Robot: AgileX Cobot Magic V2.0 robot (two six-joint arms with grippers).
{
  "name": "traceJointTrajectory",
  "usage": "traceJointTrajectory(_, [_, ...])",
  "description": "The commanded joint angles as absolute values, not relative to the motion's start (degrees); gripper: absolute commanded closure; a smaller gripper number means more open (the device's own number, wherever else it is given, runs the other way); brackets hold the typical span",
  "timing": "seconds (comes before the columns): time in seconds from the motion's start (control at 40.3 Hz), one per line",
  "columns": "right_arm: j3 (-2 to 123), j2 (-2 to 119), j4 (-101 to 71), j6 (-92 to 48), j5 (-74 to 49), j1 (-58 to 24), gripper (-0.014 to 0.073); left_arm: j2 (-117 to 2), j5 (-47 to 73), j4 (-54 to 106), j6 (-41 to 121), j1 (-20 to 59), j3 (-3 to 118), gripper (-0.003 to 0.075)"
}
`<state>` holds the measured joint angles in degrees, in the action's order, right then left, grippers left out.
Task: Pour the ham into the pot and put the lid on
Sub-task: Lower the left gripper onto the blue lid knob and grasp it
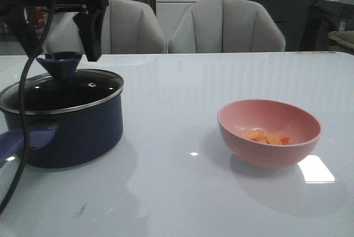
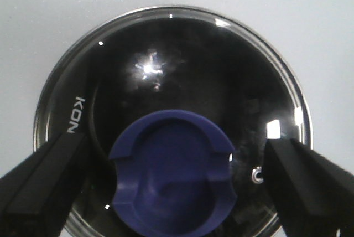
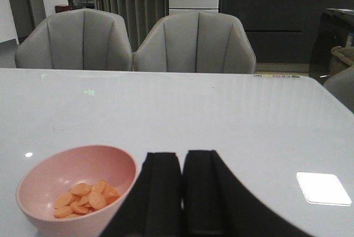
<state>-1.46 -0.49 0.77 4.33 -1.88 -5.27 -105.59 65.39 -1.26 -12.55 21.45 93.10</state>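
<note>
Left gripper [image 2: 177, 176] hangs wide open astride the lid's [image 2: 166, 76] knob [image 2: 174, 173], gripping nothing; center it, then close squarely before lifting.

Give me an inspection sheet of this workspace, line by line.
Surface: white glossy table, bright window glare near the bowl.
Ham: small heap of orange slices lying in the pink bowl, not yet poured.
Pot: dark blue pot at the left, handle toward the camera.
Lid: glass lid sits on the pot, blue knob on top.
Clutter: nothing seen.
Claws: left claw open, fingers on either side of the knob, apart from it; right claw shut, empty, beside the bowl.
Cables: black cable hangs in front of the pot.
Surroundings: two grey chairs behind the table, cabinets beyond.
</note>
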Motion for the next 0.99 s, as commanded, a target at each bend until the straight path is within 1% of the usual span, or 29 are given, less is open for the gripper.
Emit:
traceJointTrajectory(0.0, [-2.07, -1.65, 0.72, 4.05, 2.83, -4.99, 0.0444, -103.76, 64.95, -1.01, -13.3, 21.87, 94.97, 0.0061])
traceJointTrajectory(0.397, [-2.07, -1.65, 0.72, 4.05, 2.83, -4.99, 0.0444, -106.52, 67.38, 0.3, -13.37, 21.87, 95.07, 0.0062])
traceJointTrajectory(0.497, [-2.07, -1.65, 0.72, 4.05, 2.83, -4.99, 0.0444, -107.33, 68.15, 0.66, -13.37, 21.87, 95.19, 0.0085])
traceJointTrajectory(0.646, [-2.07, -1.65, 0.72, 4.05, 2.83, -4.99, 0.0444, -107.33, 68.31, 0.69, -13.37, 21.87, 95.59, 0.0186])
traceJointTrajectory(0.795, [-2.07, -1.65, 0.72, 4.05, 2.83, -4.99, 0.0444, -107.33, 68.45, 0.69, -13.37, 21.87, 96.63, 0.0328])
traceJointTrajectory(0.869, [-2.07, -1.65, 0.72, 4.05, 2.83, -4.99, 0.0444, -107.33, 68.45, 0.69, -13.37, 21.87, 97.25, 0.0378])
traceJointTrajectory(0.969, [-2.07, -1.65, 0.72, 4.05, 2.83, -4.99, 0.0444, -107.33, 68.53, 0.69, -13.37, 21.87, 97.88, 0.0421])
